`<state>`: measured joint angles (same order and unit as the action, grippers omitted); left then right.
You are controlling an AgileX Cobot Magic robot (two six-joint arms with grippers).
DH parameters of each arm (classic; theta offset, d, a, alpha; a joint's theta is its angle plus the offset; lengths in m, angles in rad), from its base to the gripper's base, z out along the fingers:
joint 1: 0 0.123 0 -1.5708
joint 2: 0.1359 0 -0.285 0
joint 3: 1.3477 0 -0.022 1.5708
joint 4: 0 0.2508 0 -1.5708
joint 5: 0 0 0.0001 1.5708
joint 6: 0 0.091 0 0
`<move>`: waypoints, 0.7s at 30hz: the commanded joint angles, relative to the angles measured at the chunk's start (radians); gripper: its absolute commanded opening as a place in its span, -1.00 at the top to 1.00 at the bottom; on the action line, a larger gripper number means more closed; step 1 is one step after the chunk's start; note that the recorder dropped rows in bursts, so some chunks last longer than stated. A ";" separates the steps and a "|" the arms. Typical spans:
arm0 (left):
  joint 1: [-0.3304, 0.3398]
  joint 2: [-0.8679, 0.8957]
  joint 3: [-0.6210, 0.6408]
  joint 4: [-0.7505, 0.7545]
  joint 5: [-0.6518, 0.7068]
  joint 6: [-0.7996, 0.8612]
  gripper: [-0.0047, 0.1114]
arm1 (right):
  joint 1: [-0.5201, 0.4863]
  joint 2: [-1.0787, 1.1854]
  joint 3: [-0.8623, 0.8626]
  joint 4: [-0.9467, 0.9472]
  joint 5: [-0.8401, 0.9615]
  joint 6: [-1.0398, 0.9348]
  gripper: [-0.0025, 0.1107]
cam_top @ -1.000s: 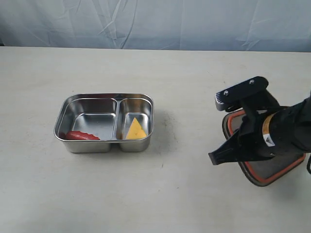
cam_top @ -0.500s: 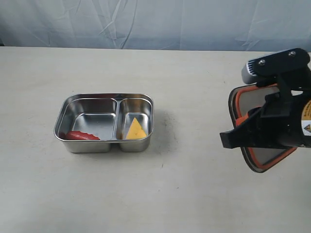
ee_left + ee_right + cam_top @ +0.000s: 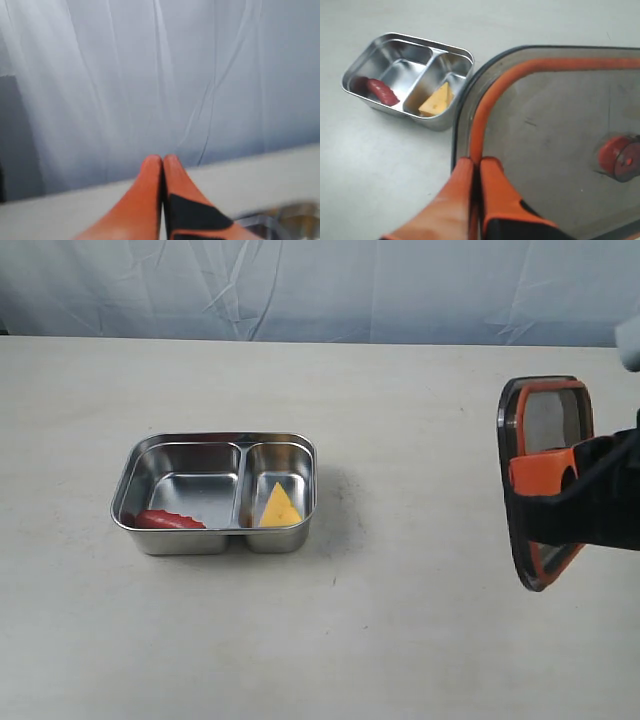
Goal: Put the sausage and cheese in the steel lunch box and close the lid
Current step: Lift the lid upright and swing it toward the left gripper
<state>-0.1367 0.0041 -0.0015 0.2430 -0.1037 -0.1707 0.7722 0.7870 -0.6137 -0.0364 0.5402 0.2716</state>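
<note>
Over on the right the right tool (image 3: pixel 476 162) has its two orange fingers (image 3: pixel 541 469) pinched together on the edge of the lid (image 3: pixel 545 440). The lid is held up nearly on its edge, tilted a little and, as far as I can judge, clear of the pale surface (image 3: pixel 400 640). It is dark and see-through, and the side turned away from the box shows the orange seal (image 3: pixel 520 67) running round just inside its rim, with a small orange valve (image 3: pixel 619 158) near the middle. The lid hangs well apart from the steel lunch box (image 3: pixel 215 436), which sits open on the surface left of centre, with a stretch of bare surface between the two. Inside the box the red sausage (image 3: pixel 168 520) lies in the larger compartment, the left one from where I stand, down along the near wall at the corner. The yellow cheese (image 3: pixel 280 507) lies in the smaller compartment next to it, just beside the divider, its point aimed towards the far wall. Neither one touches the other; the divider is between them. The left tool (image 3: pixel 162 165) does not show in the wide view at all; its own camera shows its orange fingers pressed together with nothing between them, pointing towards the pale blue curtain (image 3: pixel 300 290) that hangs behind the surface. A blurred bit of something shiny sits at the corner of that view, too soft to make out
</note>
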 commanded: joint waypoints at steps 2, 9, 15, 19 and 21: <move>0.005 -0.004 0.002 -0.149 -0.358 -0.038 0.91 | -0.002 -0.089 0.002 0.075 -0.037 -0.037 0.96; 0.005 -0.004 0.002 -0.099 -0.444 -0.654 0.91 | -0.002 -0.154 0.002 0.244 -0.079 -0.106 0.96; 0.005 -0.004 0.002 0.227 -0.430 -1.172 0.91 | -0.002 -0.165 0.002 0.517 -0.124 -0.243 0.96; 0.005 -0.004 0.002 0.183 -0.496 -1.171 0.91 | -0.002 -0.165 0.002 0.670 -0.175 -0.354 0.96; 0.005 -0.004 0.002 0.208 -0.537 -1.171 0.91 | -0.002 -0.165 0.002 0.756 -0.209 -0.413 0.96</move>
<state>-0.1367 0.0038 -0.0015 0.4262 -0.5743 -1.3228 0.7722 0.6286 -0.6137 0.6054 0.3986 -0.0483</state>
